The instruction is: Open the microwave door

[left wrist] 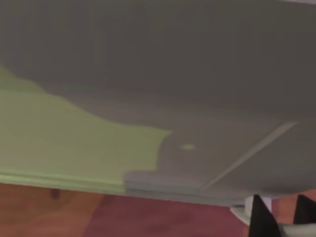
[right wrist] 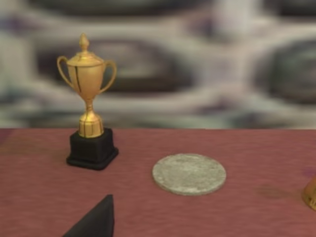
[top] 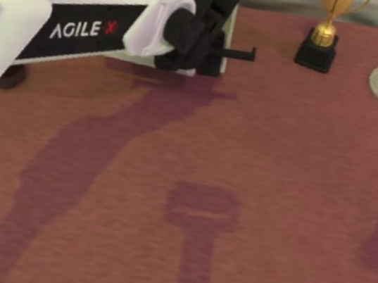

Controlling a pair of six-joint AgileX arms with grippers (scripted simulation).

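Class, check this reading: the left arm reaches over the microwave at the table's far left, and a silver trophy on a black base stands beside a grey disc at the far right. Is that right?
One detail is wrong: the trophy is gold, not silver, as the right wrist view shows plainly. The rest holds: it stands on a black base beside the grey disc, and the left end effector is over the microwave.

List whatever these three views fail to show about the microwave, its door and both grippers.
- Light-grey microwave: top view, mostly hidden under the white left arm.
- Microwave door: no view shows its panel or how far it is open.
- Left gripper: top view, finger gap unreadable against the microwave.
- Right gripper: top view lacks it; right wrist view cuts it off.
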